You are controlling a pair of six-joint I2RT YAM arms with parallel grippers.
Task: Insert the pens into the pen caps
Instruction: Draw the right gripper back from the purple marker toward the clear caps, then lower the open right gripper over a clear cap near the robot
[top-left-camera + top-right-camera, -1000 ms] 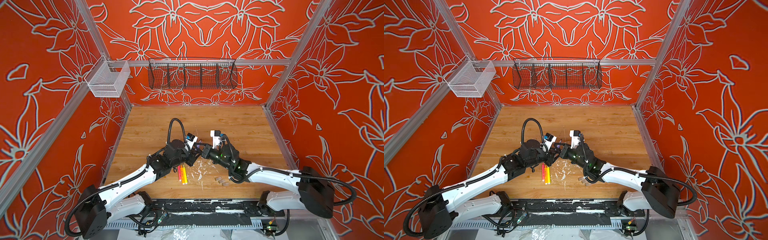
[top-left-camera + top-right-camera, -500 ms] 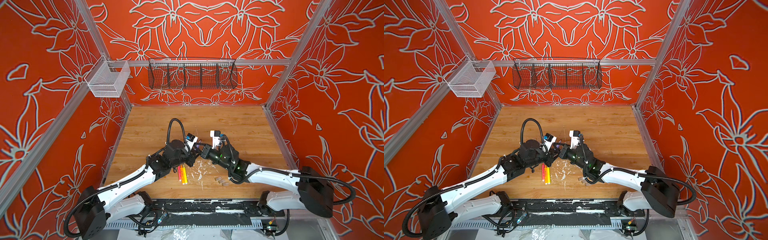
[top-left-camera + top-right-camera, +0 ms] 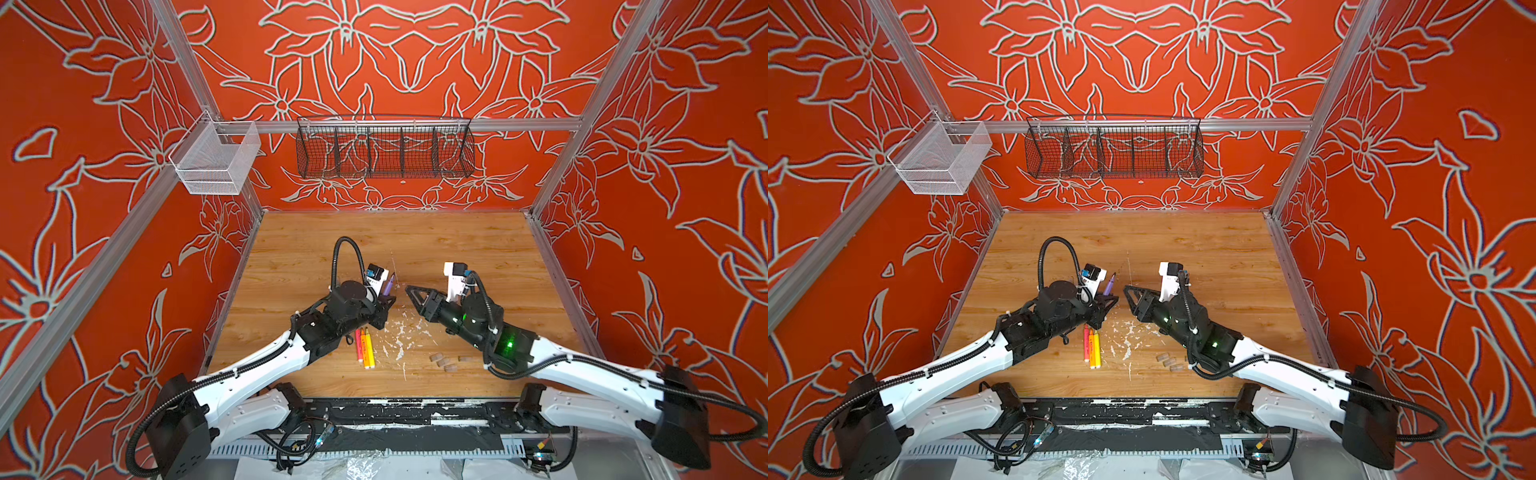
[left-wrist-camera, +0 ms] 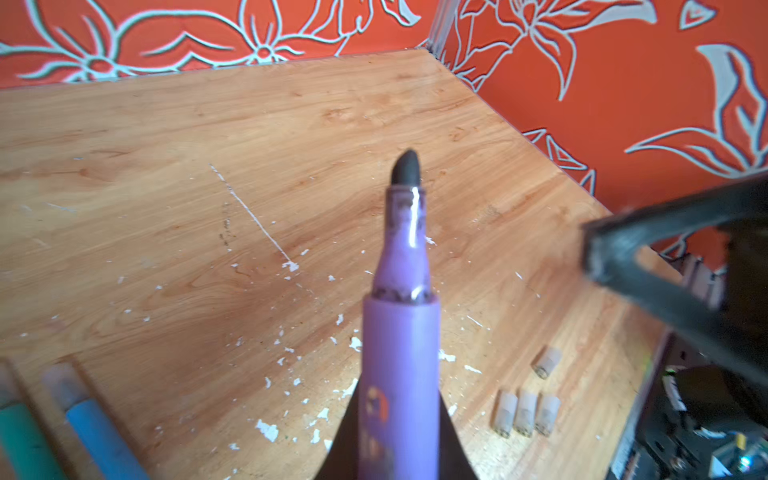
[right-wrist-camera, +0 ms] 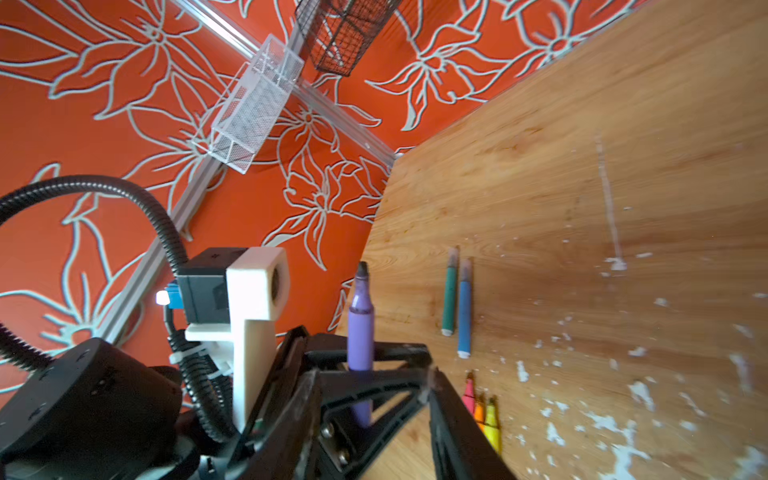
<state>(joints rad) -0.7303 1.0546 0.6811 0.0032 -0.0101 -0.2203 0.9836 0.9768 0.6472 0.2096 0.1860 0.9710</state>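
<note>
While clenched on purple pen (image 4: pixel 401 353) with nib (image 4: pixel 406 167) up and bare, keep left gripper (image 3: pixel 388 303) steady. Send right gripper (image 3: pixel 412 291), parted and empty, down to caps (image 4: pixel 525 409) on table (image 3: pixel 415 241) beside it; pinch one by closed end, line up on nib axis, push straight.

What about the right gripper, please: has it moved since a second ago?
Yes. In a top view the right gripper has drawn back rightward, away from the yellow pen lying on the table and the purple pen.
</note>
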